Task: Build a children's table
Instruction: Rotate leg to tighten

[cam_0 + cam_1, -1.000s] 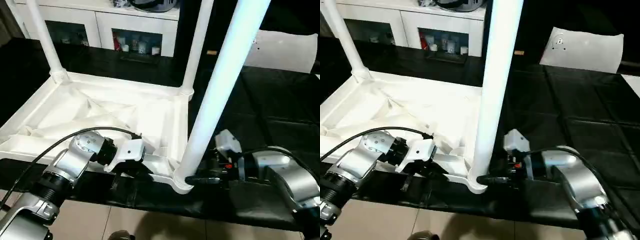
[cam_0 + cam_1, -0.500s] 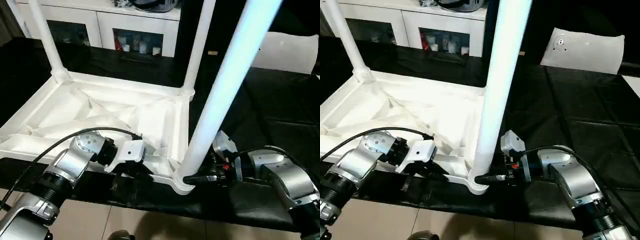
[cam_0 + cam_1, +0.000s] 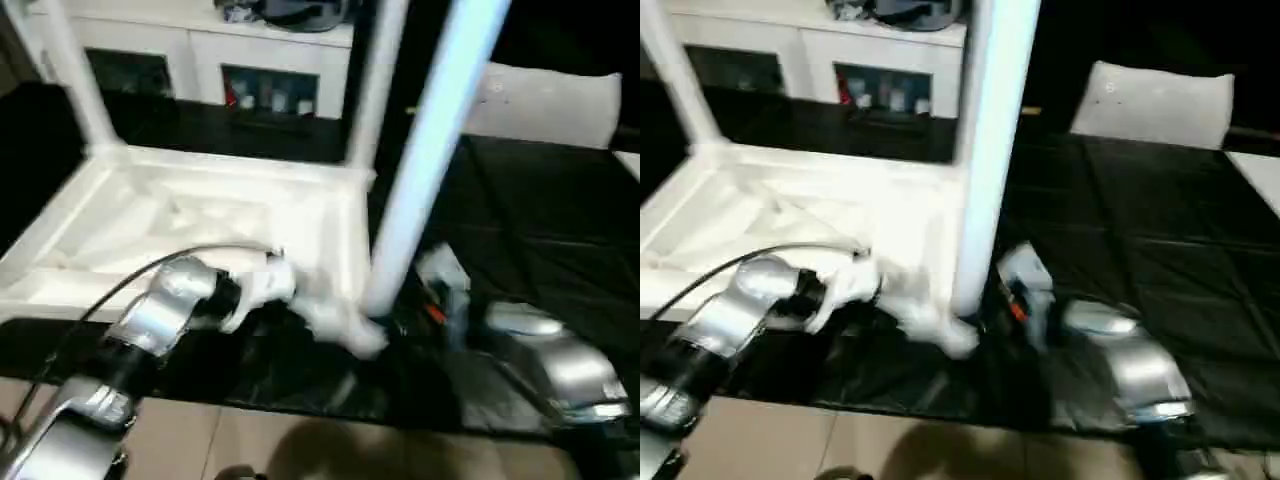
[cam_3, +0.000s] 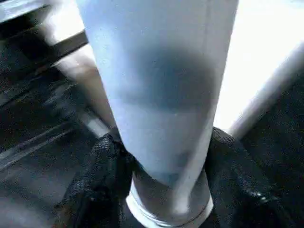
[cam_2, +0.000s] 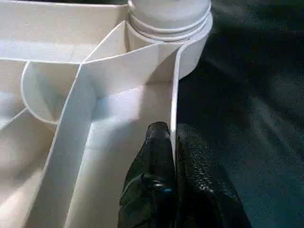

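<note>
**Seating the third leg at the near corner**

Pinching the tabletop [image 5: 118, 118] rim, the left end effector [image 5: 171, 137] sits closed on the thin white wall — likely to steady the upturned top, at left centre on the black desk [image 3: 540, 220]. The right end effector [image 4: 161, 156] grips the near leg [image 3: 430, 150] just above its corner socket [image 5: 190, 42], fingers [image 4: 95, 175] either side, probably to press it home. Motion blur hides the socket joint; leg tops are cut off.

White plastic tabletop [image 3: 200, 215] lying upside down on a black surface, ribbed underside facing up, three white tubular legs standing in corner sockets: near right leg [image 3: 425, 160], far right leg [image 3: 366, 90], far left leg [image 3: 70, 75]
</note>
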